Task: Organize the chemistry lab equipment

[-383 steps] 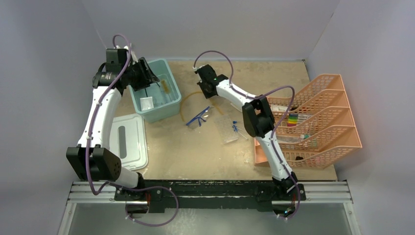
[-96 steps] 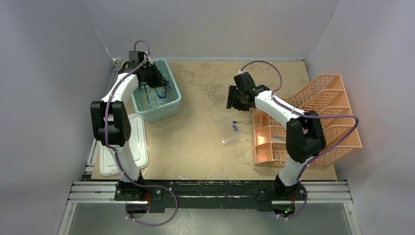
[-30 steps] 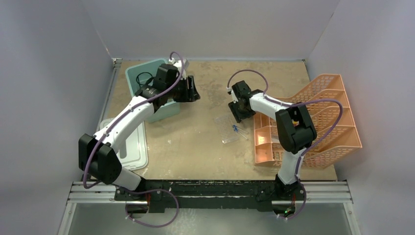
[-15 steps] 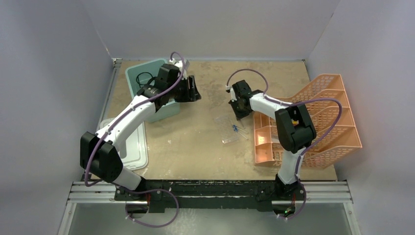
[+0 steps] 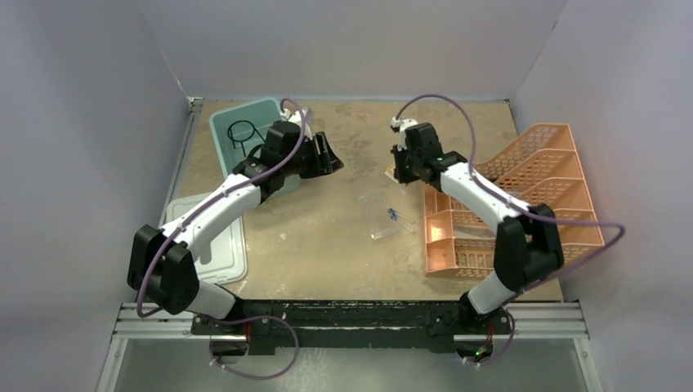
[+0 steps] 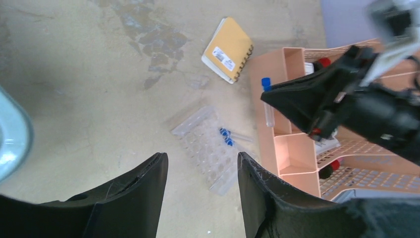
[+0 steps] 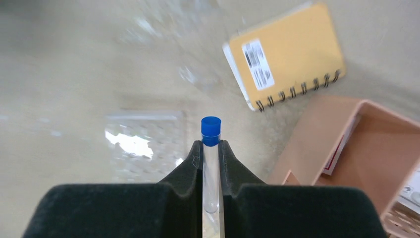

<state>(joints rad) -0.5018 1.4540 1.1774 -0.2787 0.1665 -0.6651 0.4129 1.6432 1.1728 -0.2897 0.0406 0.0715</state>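
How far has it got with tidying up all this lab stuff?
Partly done. A black wire ring already lies in the teal tub. The right gripper is clamped on a blue-capped tube, held above the table. The left gripper is open and empty. Still loose on the table: the clear rack and a couple more tubes by it.

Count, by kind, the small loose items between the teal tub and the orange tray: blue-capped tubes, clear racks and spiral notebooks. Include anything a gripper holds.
Blue-capped clear tubes: 3 (two lying loose, one clamped in the right gripper)
Clear plastic rack: 1
Yellow spiral-bound notebook: 1
Total: 5
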